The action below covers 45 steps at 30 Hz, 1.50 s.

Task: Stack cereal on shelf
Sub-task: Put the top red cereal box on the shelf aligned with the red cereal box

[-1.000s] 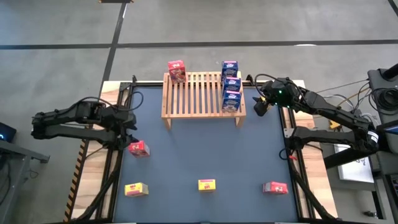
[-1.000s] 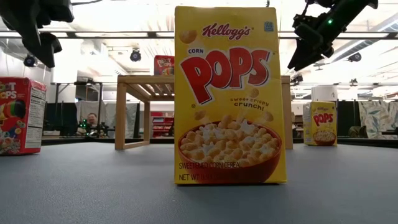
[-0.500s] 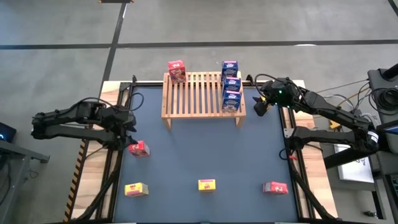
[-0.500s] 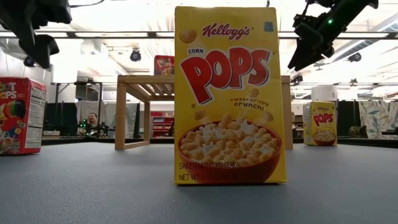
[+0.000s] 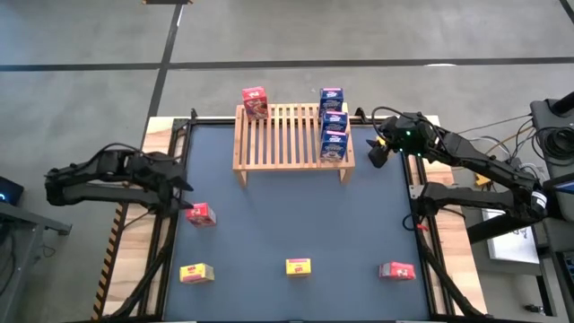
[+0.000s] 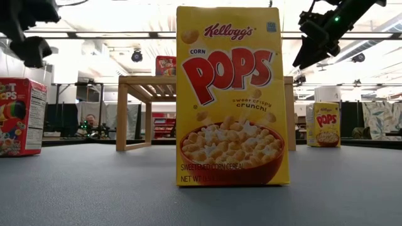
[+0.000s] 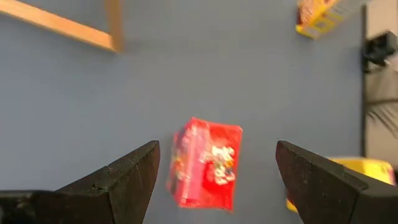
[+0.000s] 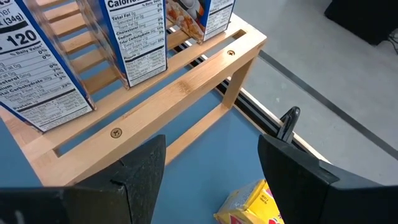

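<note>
The wooden slatted shelf stands at the table's far side. On it stand a red cereal box at its far-left corner and three blue boxes in a row along its right end. A red box, two yellow boxes and another red box rest on the mat. My left gripper is open above the near-left red box. My right gripper is open, up in the air beside the shelf's right end, over a third yellow box.
The dark blue mat has open room in its middle, between the shelf and the near row of boxes. Wooden table borders and black frame rails run along both sides. Cables lie off the right edge.
My left gripper has shifted only a little, at about the same height, staying open. The boxes and the shelf have not moved.
</note>
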### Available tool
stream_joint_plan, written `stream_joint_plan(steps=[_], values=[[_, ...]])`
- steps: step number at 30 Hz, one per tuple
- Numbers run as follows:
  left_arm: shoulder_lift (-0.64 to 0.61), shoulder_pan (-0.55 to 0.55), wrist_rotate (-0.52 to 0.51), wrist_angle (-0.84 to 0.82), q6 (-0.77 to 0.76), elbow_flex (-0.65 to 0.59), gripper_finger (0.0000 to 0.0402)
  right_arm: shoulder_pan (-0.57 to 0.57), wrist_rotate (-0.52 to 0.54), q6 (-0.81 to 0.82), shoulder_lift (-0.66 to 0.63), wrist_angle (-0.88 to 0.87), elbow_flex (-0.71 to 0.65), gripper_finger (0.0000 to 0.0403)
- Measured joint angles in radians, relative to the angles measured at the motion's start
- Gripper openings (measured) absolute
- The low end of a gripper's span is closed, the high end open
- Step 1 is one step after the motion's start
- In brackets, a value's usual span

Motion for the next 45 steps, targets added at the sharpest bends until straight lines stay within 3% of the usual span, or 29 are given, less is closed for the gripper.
stream_joint_plan(steps=[8,19,26,36,45], values=[[0.053,0.000,0.140,0.000,-0.026,-0.063,0.0304,0.000,0.000,0.001,0.001,0.006,0.000,0.0244],[0.157,-0.002,0.096,-0.046,0.012,0.034,0.0274,0.000,0.000,0.001,0.001,0.000,-0.001,0.0244],[0.180,-0.002,0.092,-0.052,0.043,0.031,0.0259,0.000,0.000,0.008,0.001,0.007,-0.002,0.0244],[0.213,-0.002,0.111,-0.052,0.019,0.025,0.0259,0.000,0.000,-0.003,0.001,0.008,-0.002,0.0244],[0.238,-0.002,0.114,-0.052,-0.057,0.025,0.0295,0.000,0.000,-0.015,0.001,0.008,-0.017,0.0244]])
